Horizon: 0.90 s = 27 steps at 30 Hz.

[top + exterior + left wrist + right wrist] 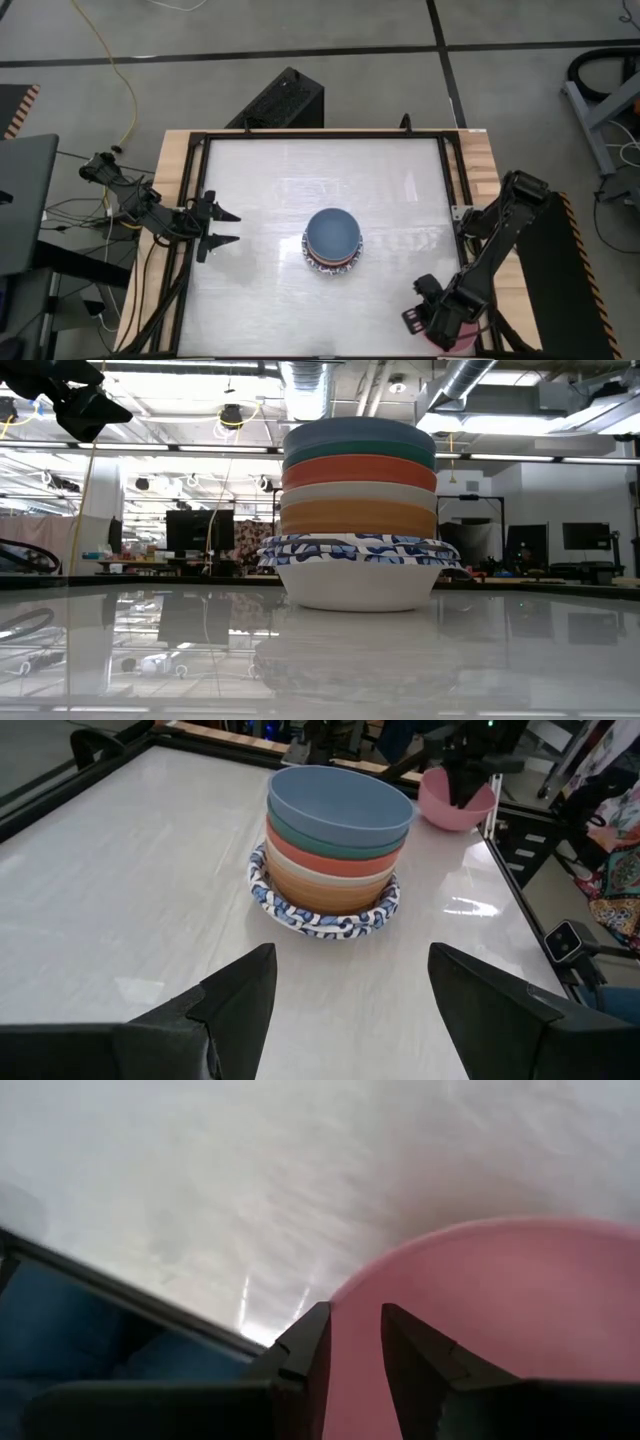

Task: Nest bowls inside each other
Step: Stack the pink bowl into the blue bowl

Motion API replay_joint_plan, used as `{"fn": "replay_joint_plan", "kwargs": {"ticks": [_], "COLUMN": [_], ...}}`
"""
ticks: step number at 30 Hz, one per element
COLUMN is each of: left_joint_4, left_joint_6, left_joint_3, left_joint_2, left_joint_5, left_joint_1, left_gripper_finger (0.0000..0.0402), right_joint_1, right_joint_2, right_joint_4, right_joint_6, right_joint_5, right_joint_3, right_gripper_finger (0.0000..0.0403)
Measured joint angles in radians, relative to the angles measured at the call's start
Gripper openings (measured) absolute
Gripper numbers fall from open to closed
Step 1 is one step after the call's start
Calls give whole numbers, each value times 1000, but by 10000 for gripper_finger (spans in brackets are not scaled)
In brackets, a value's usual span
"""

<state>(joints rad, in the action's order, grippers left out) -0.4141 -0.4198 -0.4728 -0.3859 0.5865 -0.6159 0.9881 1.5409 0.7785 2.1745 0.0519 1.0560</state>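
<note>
Risk: the right gripper [352, 1342] is set to pinch only the thin rim of the pink bowl [500, 1320] at the table's near right corner, so the bowl could tilt or slip out on the lift, or clip the stack [333, 240] at table centre and shove it when lowered in. Its fingers are narrowly parted, one either side of the rim, not yet closed on it. The left gripper [226, 227] hangs spread wide and empty near the left edge, well apart from the stack.

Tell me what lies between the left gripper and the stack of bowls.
Nothing: bare white table separates the open left gripper from the stack of bowls, seen in the high view.
</note>
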Motion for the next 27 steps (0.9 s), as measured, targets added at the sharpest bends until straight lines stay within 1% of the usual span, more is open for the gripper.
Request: {"fn": "replay_joint_plan", "kwargs": {"ticks": [7,17,27], "left_joint_4": [0,1,0], "left_joint_6": [0,0,0], "left_joint_3": [0,0,0], "left_joint_2": [0,0,0], "left_joint_5": [0,0,0], "left_joint_1": [0,0,0], "left_gripper_finger": [251,251,251], "right_joint_1": [-10,-15,-15], "right_joint_2": [38,29,31], "right_joint_4": [3,13,35], "right_joint_6": [-6,-14,22], "right_joint_5": [-7,-24,-27], "right_joint_3": [0,15,15], "right_gripper_finger": [111,111,111]}}
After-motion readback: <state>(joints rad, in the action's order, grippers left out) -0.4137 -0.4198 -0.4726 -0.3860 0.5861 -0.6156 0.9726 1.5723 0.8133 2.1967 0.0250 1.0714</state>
